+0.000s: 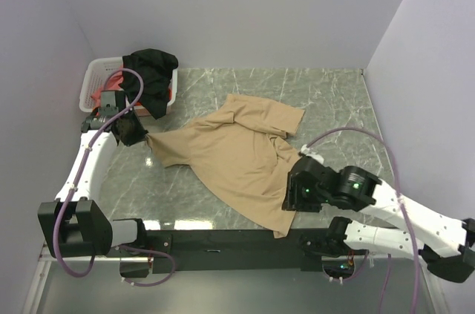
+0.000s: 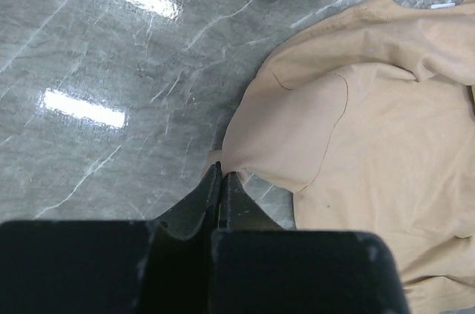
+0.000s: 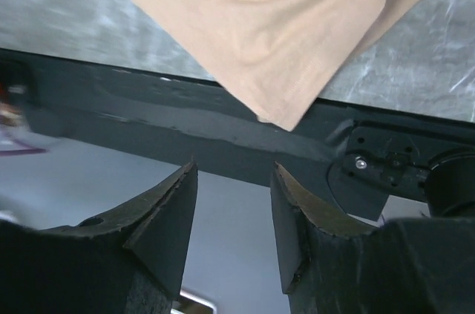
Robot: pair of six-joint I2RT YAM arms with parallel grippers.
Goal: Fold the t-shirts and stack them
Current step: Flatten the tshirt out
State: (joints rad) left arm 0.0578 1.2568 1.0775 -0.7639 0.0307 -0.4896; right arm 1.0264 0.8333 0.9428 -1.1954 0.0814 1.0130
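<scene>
Roughly centre of the grey marbled table [image 1: 338,99]: tan shirt [image 1: 237,158], spread mostly flat, rumpled along its far edge. Long axis runs on a diagonal, from the far middle of the table towards the near right. One drawn-out point of cloth reaches left; the opposite near corner points at the arm bases and hangs over the black rail [image 1: 223,240] at the table's near edge.

Left gripper [image 2: 223,180]: jaws together, clamped on that left-hand tip of the tan shirt. Cloth is pulled to a peak at the fingertips.

Right gripper [image 3: 234,173]: jaws apart, nothing between them. It hovers just off the near corner of the shirt, not touching the cloth.

Far left corner: white basket [image 1: 90,80]. Black shirt [image 1: 152,69] draped over its rim, partly spilling onto the table. Pink-red shirt [image 1: 104,90] inside, mostly hidden.
</scene>
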